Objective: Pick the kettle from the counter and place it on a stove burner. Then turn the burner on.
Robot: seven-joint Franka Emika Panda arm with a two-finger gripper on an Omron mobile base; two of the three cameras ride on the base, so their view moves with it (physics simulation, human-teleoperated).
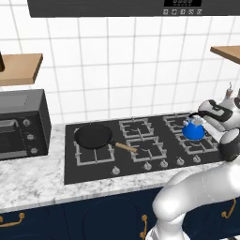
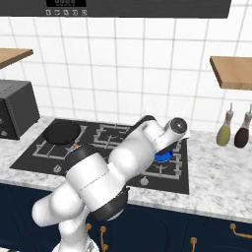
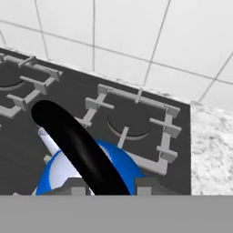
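Observation:
The bright-blue kettle [image 1: 193,131] hangs over the right-hand column of the black cooktop, just in front of the rear right stove burner [image 3: 132,119] and above the front right burner [image 1: 202,146]. My gripper [image 1: 199,120] comes down on it from the right and is shut on its black arched handle [image 3: 77,145]. In the hand view the handle runs between my two fingertips [image 3: 75,185], with the blue body [image 3: 119,167] below. From the right base view my arm hides most of the kettle [image 2: 162,157]. I cannot tell whether its base touches the grate.
A black frying pan [image 1: 93,136] with a wooden handle lies on the rear left burner. Silver knobs [image 1: 147,165] line the cooktop's front. A dark oven box [image 1: 21,124] stands at the left on the marble counter [image 1: 28,180]. Two bottles [image 2: 224,134] stand at the far right.

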